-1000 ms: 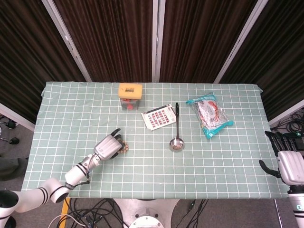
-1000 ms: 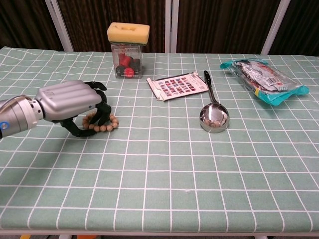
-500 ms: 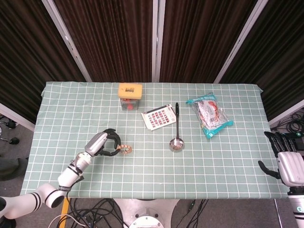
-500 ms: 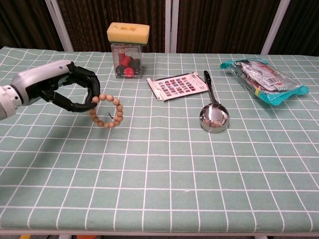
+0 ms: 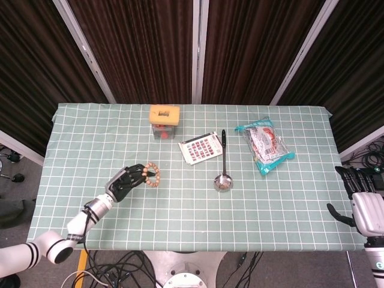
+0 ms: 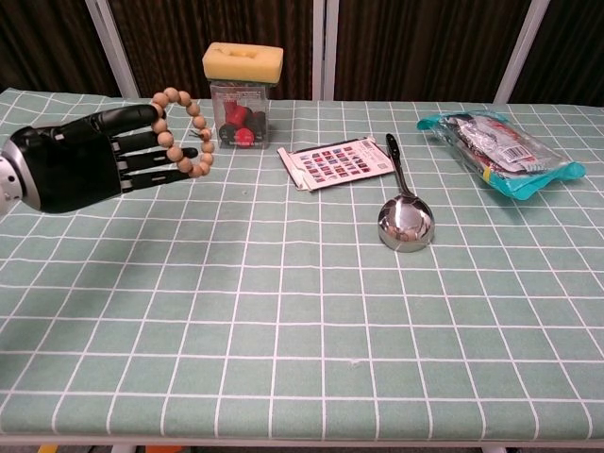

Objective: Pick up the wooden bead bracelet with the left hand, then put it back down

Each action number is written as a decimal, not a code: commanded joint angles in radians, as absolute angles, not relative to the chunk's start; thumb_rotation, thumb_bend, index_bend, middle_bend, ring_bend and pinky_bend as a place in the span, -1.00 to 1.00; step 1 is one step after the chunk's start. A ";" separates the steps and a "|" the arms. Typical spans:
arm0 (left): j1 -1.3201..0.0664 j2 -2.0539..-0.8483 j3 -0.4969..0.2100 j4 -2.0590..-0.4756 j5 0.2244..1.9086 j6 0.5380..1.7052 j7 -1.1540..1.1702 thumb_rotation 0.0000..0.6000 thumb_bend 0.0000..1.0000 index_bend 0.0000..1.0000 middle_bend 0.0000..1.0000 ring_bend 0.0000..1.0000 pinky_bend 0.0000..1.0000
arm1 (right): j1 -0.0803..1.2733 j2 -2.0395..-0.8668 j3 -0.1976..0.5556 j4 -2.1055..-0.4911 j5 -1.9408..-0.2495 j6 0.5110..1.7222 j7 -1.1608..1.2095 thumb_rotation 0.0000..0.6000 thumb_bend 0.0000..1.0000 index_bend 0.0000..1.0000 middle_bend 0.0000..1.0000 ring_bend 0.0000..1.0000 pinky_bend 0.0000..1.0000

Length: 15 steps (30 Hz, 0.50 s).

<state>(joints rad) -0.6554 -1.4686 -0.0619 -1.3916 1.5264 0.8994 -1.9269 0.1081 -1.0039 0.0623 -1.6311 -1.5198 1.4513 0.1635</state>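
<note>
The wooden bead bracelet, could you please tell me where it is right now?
The wooden bead bracelet hangs on the fingers of the left robot hand, lifted off the table on the chest view's left side, in front of the yellow-lidded box.

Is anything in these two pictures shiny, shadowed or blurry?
Chest view: the ladle bowl gleams with reflected light, and the left hand holding the bracelet casts a soft shadow on the tablecloth; all looks sharp. Head view: even light, curtains very dark.
</note>
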 commanded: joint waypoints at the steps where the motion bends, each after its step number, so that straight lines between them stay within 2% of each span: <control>1: -0.679 -1.438 -0.055 -1.407 1.566 0.878 -2.094 1.00 -0.09 0.05 0.18 -0.36 -0.67 | 0.107 -1.001 0.064 -1.631 -1.520 1.455 0.165 1.00 -0.64 -1.00 -0.83 -1.00 -1.00; 2: -0.682 -1.439 -0.053 -1.403 1.569 0.880 -2.111 1.00 -0.09 0.02 0.16 -0.36 -0.67 | 0.106 -0.999 0.065 -1.632 -1.520 1.458 0.165 1.00 -0.64 -1.00 -0.83 -1.00 -1.00; 4: -0.685 -1.442 -0.048 -1.392 1.579 0.894 -2.146 0.82 -0.08 -0.02 0.12 -0.38 -0.67 | 0.103 -0.991 0.071 -1.635 -1.519 1.470 0.160 1.00 -0.64 -1.00 -0.84 -1.00 -1.00; 6: -0.686 -1.445 -0.044 -1.382 1.589 0.912 -2.178 0.50 -0.06 -0.05 0.06 -0.43 -0.70 | 0.100 -0.980 0.079 -1.641 -1.520 1.486 0.152 1.00 -0.64 -1.00 -0.84 -1.00 -1.00; 9: -0.688 -1.448 -0.039 -1.371 1.595 0.934 -2.212 0.21 -0.05 -0.08 0.04 -0.45 -0.72 | 0.097 -0.961 0.092 -1.655 -1.522 1.510 0.139 1.00 -0.64 -1.00 -0.84 -1.00 -1.00; 11: -0.689 -1.448 -0.037 -1.365 1.598 0.945 -2.221 0.11 -0.05 -0.09 0.03 -0.45 -0.72 | 0.095 -0.950 0.098 -1.663 -1.524 1.522 0.132 1.00 -0.64 -1.00 -0.84 -1.00 -1.00; 15: -0.689 -1.451 -0.033 -1.346 1.597 0.968 -2.191 0.03 -0.05 -0.09 0.04 -0.46 -0.72 | 0.094 -0.940 0.103 -1.676 -1.526 1.530 0.125 1.00 -0.64 -1.00 -0.83 -1.00 -1.00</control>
<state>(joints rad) -0.6887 -1.4492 -0.0350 -1.3541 1.5965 0.9601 -2.2068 0.0943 -0.9409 0.1036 -1.6758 -1.5256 1.5309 0.1255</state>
